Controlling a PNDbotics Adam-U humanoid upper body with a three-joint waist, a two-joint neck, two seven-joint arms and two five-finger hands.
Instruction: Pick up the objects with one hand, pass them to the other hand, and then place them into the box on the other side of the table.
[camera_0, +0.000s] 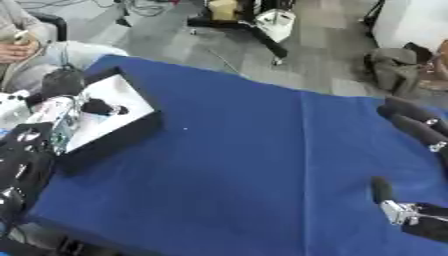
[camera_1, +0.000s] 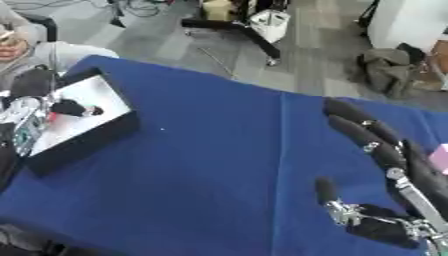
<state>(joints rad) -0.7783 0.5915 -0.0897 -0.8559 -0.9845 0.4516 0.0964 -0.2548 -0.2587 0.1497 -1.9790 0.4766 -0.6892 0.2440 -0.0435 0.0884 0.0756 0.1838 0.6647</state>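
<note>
Apparently, the left hand's thumb is over the white-floored box (camera_1: 83, 137).

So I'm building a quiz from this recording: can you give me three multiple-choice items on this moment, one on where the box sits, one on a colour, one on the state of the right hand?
1. Where is the box?
A. near the table's left edge
B. at the table's middle
C. near the right edge

2. What colour is the table cover?
A. green
B. blue
C. red

3. How is the right hand?
A. curled round a bottle
C. pinching a cloth
B. open, fingers straight, holding nothing

Key: 1 A, the box lies by the left hand; 2 B, the cloth is plainly blue; 3 B, its fingers stretch over bare cloth.
</note>
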